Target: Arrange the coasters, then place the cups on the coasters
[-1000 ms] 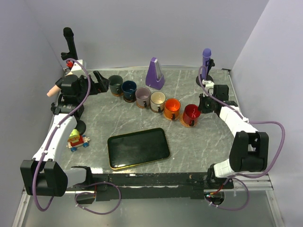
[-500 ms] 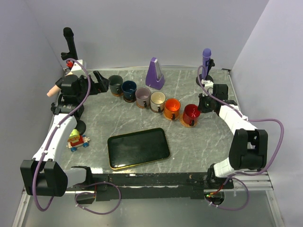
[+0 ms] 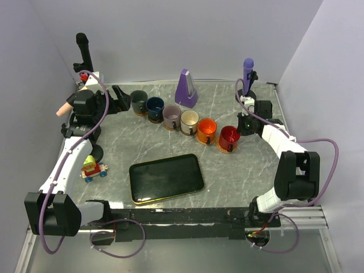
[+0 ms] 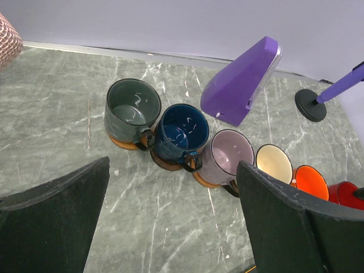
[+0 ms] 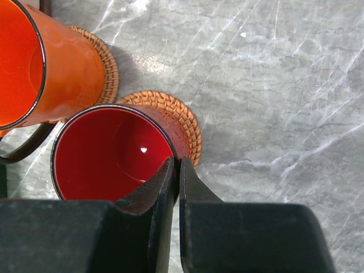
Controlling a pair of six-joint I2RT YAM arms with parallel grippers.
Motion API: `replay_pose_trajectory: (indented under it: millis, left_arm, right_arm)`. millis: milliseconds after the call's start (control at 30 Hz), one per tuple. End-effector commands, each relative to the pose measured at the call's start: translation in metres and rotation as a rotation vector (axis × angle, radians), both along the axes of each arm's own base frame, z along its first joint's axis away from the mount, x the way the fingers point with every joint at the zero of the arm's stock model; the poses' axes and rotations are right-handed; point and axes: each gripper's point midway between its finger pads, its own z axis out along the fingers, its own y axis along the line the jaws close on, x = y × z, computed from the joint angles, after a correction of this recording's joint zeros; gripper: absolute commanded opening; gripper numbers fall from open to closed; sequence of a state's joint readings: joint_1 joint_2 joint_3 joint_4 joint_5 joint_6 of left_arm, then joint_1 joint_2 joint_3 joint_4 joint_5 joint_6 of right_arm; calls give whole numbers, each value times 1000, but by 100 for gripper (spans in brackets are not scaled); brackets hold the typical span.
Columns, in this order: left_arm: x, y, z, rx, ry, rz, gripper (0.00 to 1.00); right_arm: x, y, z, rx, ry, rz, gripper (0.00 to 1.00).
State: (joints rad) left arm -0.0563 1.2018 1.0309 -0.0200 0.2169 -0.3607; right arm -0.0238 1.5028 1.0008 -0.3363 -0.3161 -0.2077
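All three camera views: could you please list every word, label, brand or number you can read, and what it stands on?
None: no word, number or brand is readable in any view.
The cups, the purple metronome and the black tray show plain surfaces; the toy is too small to tell.

A green-grey mug (image 3: 139, 100), navy mug (image 3: 154, 106), lilac mug (image 3: 171, 115), cream mug (image 3: 189, 120), orange mug (image 3: 206, 129) and red mug (image 3: 230, 136) stand upright in a slanting row from far left to near right. Each sits on a woven brown coaster (image 5: 185, 122), dark handles facing the near side.
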Motion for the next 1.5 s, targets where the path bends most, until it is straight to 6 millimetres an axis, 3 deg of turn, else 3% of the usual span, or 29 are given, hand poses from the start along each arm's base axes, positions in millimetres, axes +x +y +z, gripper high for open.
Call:
replay_pose_trajectory:
  millis: [0,467,733,1000,1167,1467]
  left_arm:
    - [2,-4,18,-2,-60,-22,97]
    - [2,-4,17,-2,-57,-25,96]
    - [3,-4,16,-2,-55,-23,97]
    - [4,-5,15,-2,-51,-25,97]
    - [4,-4,14,0,-48,-24,97]
    - [5,-1,13,3,-45,-7,97]
  right_arm:
    - [26,6,32,8,-111,30,0]
    - [26,8,29,12,-90,36,4]
    - [26,8,29,13,-81,34,15]
    - [26,7,31,9,-92,25,30]
    - [25,8,35,12,-108,25,51]
    - [22,4,49,1,-166,-1,63]
